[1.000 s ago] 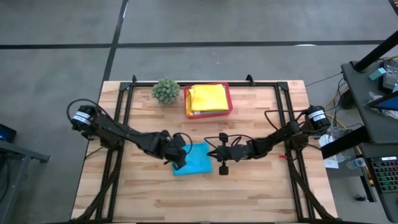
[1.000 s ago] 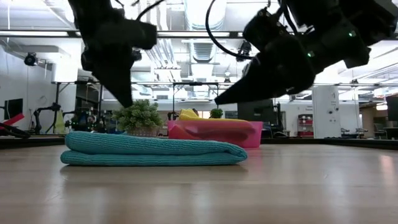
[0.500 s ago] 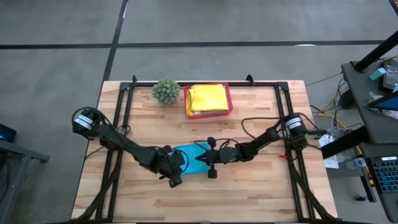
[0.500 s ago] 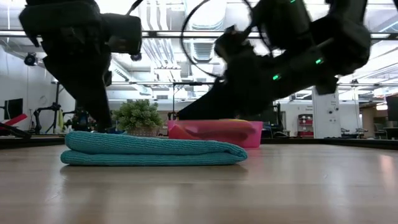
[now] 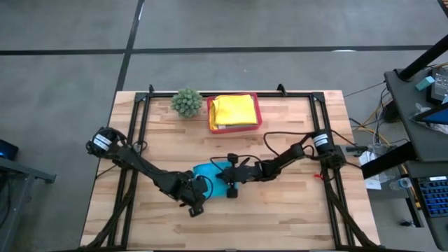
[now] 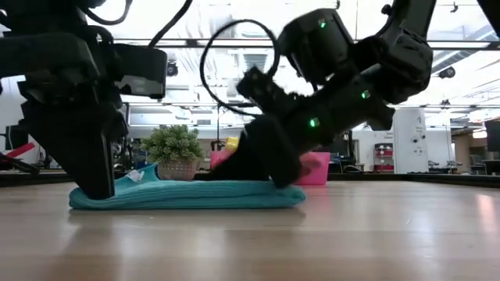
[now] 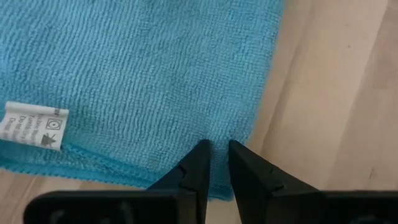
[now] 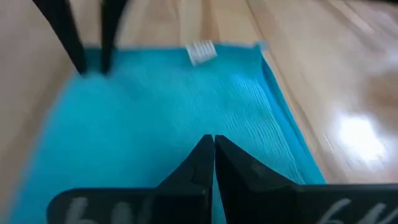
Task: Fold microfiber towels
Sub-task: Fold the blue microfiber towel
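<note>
**Q:** Grippers first: where are they?

**A:** Both have dropped onto the folded teal microfiber towel [image 5: 212, 180] mid-table. Left gripper [image 7: 216, 152] rests at its edge with a narrow gap; right gripper [image 8: 213, 144], fully closed, presses on top. Another fold looks imminent.

**Q:** Any view-specific details?

**A:** Only the wrist views reveal the small white care label [image 7: 32, 126].

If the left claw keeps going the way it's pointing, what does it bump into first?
Probably the teal towel: the left gripper points down at its edge, fingertips nearly closed right on the cloth. Under that thin edge lies the wooden table.
</note>
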Tool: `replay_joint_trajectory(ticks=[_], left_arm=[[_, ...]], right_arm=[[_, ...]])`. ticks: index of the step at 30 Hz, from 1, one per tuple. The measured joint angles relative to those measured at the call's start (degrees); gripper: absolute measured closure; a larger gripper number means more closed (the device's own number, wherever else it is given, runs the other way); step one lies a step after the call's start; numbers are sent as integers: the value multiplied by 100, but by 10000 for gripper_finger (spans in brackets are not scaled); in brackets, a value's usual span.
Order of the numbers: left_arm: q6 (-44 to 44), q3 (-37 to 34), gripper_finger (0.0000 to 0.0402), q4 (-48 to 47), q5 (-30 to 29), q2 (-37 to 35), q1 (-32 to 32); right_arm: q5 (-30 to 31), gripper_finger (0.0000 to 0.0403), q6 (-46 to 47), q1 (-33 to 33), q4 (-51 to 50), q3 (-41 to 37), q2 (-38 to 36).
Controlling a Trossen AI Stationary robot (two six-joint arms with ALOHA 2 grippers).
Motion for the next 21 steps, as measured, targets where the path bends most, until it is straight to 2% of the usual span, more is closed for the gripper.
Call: replay_joint_trajectory(ticks=[7, 15, 21], left_arm=[[-115, -40, 354, 31, 42, 108, 4], [-120, -47, 354, 12, 41, 11, 4], [30, 14, 354, -38, -68, -227, 15]], right_arm=[[363, 394, 25, -155, -332, -238, -153], [364, 394, -33, -108, -708, -315, -665], [273, 394, 132, -11, -1408, -317, -1209]])
